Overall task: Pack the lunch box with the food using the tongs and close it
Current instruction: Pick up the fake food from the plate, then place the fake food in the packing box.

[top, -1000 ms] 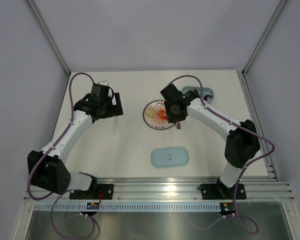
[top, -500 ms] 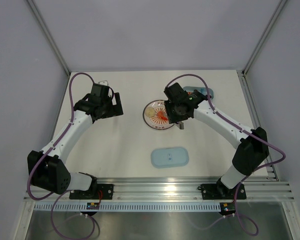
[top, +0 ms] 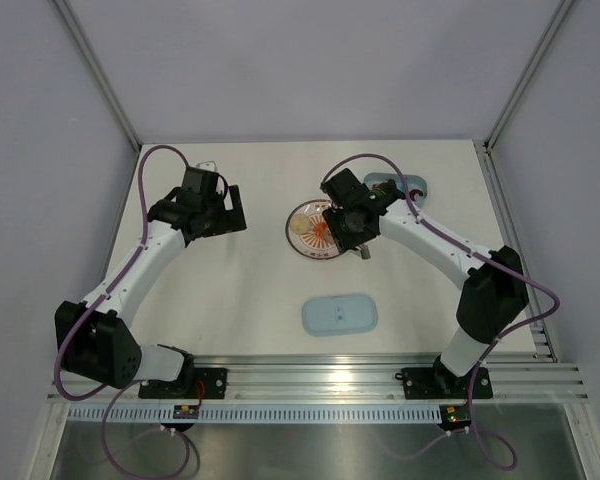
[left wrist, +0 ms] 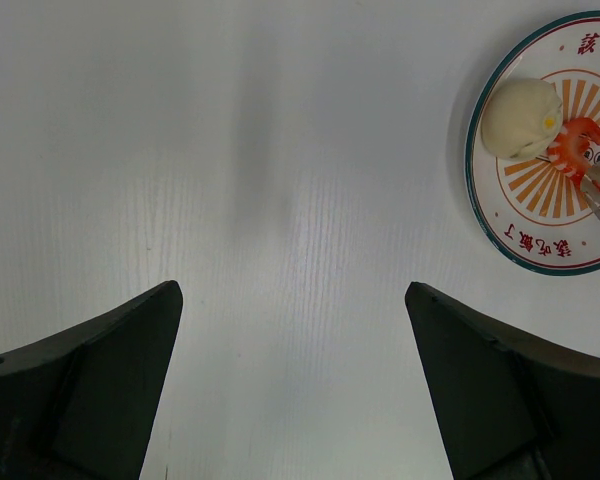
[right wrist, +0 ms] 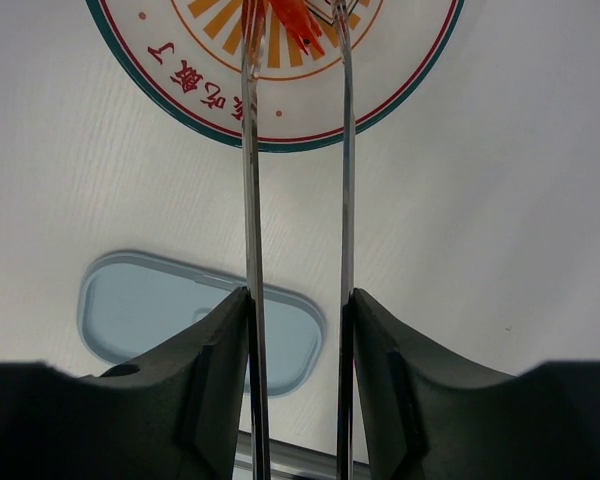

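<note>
My right gripper (right wrist: 298, 300) is part open, holding the silvery tongs (right wrist: 250, 200), one arm pressed against each finger. The tongs' tips reach over the round sunburst plate (right wrist: 400, 80) and flank a red-orange piece of food (right wrist: 296, 20). From above, this gripper (top: 345, 215) hangs over the plate's right side (top: 302, 243). The left wrist view shows the red piece (left wrist: 577, 148) beside a pale round piece (left wrist: 521, 118) on the plate. The pale-blue lunch box (top: 414, 187) lies behind the right arm, partly hidden. My left gripper (left wrist: 292, 290) is open over bare table, left of the plate.
The flat pale-blue lid (top: 339, 314) lies on the table in front of the plate, also in the right wrist view below the fingers (right wrist: 150, 310). Frame posts and grey walls enclose the table on three sides. A metal rail runs along the near edge.
The right arm has shifted slightly left over the plate, its elbow swinging outward and back. The left arm has not moved.
</note>
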Robot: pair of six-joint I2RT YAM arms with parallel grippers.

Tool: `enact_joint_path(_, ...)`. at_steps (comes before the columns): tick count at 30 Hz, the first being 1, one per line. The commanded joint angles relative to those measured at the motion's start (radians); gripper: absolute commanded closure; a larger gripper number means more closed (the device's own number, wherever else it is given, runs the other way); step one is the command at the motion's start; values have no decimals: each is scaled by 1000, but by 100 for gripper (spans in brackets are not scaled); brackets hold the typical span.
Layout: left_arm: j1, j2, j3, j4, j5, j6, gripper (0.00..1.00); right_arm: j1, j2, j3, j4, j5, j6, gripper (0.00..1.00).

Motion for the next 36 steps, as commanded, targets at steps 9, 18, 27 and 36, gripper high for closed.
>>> enact_joint_path(9, 2, -31, -3, 25, -12, -6, 1, 3, 48, -22, 43, -24, -57, 47)
enact_joint_path(18, 2, -25, -3, 25, -7, -7, 1, 4, 28, -4, 18, -26, -50, 71)
enact_joint_path(27, 2, -18, -6, 33, -3, -9, 1, 3, -59, 36, -4, 23, -27, 88)
enact_joint_path(36, 2, -19, -12, 36, -12, -1, 1, -105, -55, 130, 26, 74, 2, 88)
